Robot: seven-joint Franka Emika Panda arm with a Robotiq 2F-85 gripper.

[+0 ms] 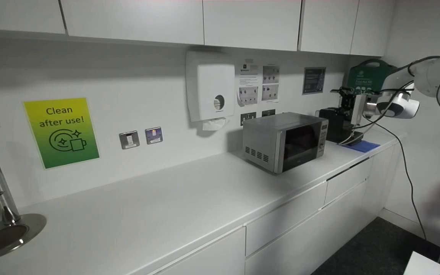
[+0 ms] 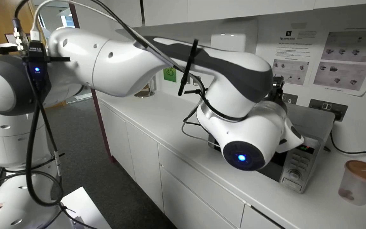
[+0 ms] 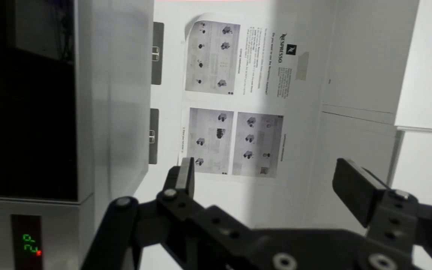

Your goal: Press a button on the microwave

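Note:
The grey-silver microwave (image 1: 262,141) stands on the counter with its dark glass window facing out. In an exterior view its control panel (image 2: 300,165) shows a lit display, several buttons and a round knob; the arm covers much of the rest. In the wrist view the microwave (image 3: 122,93) stands sideways at the left, with its green-lit display (image 3: 28,242) at the lower left. My gripper (image 3: 264,168) is open, with nothing between its fingers. Its fingers point at the wall, apart from the microwave. The gripper also shows in an exterior view (image 1: 342,91), past the panel end.
A clear tub with an orange lid (image 2: 362,181) stands beside the microwave. A black appliance (image 1: 332,122), blue cloth (image 1: 363,146) and green first-aid case (image 1: 369,76) are at the far end. Wall cupboards (image 1: 250,23) hang above, with a white dispenser (image 1: 212,84) below them.

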